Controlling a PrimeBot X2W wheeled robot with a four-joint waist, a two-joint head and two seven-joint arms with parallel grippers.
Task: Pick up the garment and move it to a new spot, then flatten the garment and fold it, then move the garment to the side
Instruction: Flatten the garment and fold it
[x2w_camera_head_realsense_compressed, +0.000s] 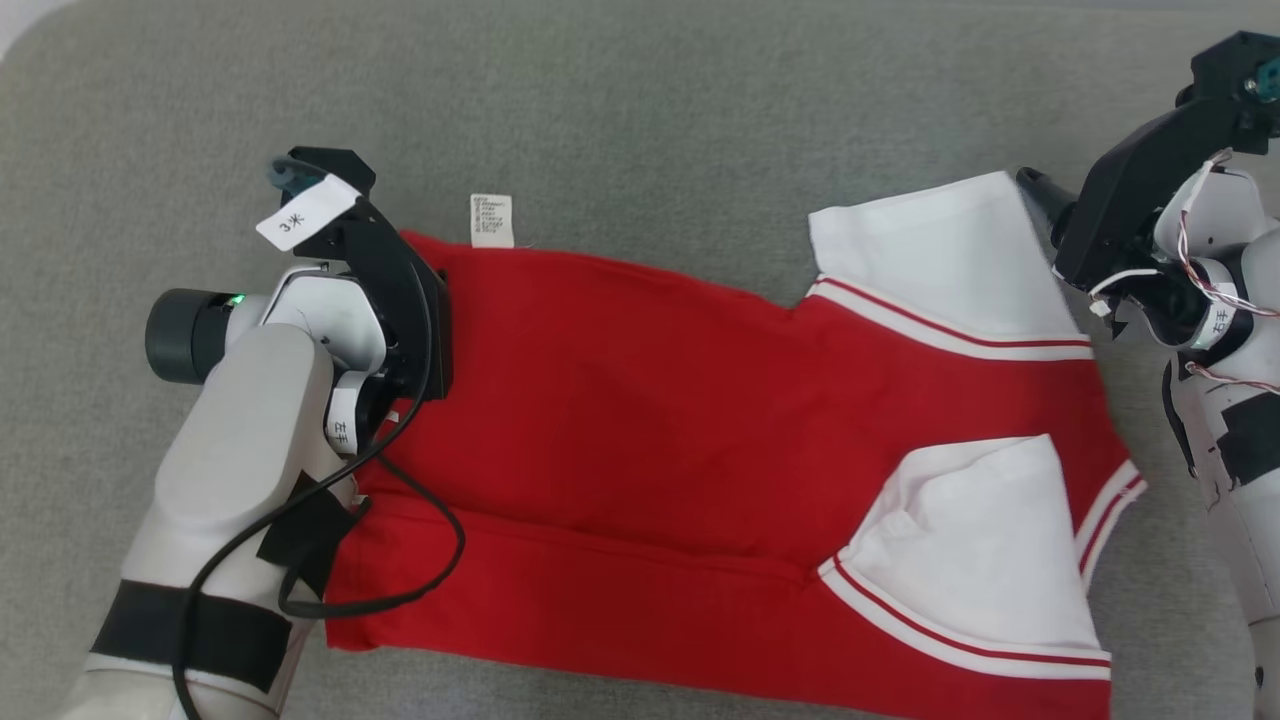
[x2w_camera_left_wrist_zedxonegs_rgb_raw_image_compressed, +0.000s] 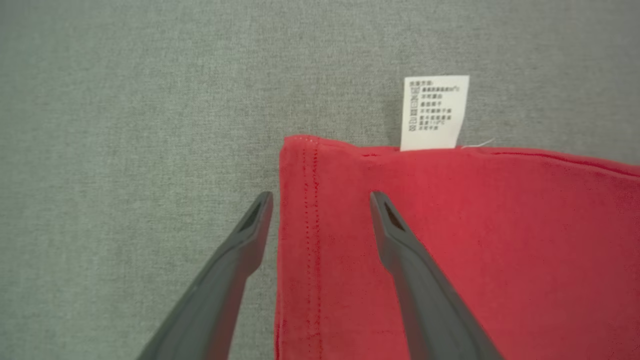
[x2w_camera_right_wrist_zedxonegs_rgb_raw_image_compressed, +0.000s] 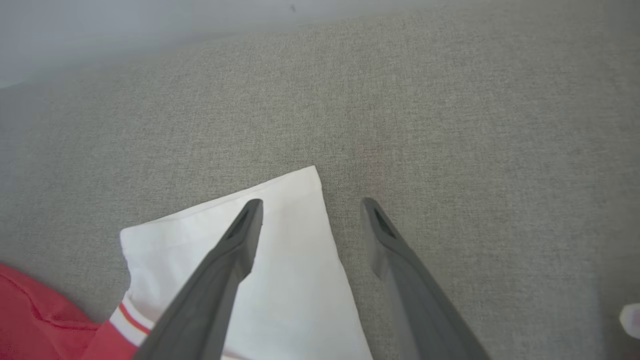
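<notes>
The red garment (x2w_camera_head_realsense_compressed: 640, 400) with white sleeves was laid flat across the middle of the head view on the grey cloth surface (x2w_camera_head_realsense_compressed: 640, 90). At the centre of the left wrist view, the left gripper (x2w_camera_left_wrist_zedxonegs_rgb_raw_image_compressed: 320, 200) was spread wide and empty, set astride the hem below the white care label (x2w_camera_left_wrist_zedxonegs_rgb_raw_image_compressed: 434, 112). In the right wrist view, the right gripper (x2w_camera_right_wrist_zedxonegs_rgb_raw_image_compressed: 310, 207) was likewise spread wide and empty astride the white sleeve (x2w_camera_right_wrist_zedxonegs_rgb_raw_image_compressed: 295, 280) edge.

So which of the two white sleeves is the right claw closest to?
The far sleeve: the right gripper straddles its corner edge. The other sleeve lies well away from it.
</notes>
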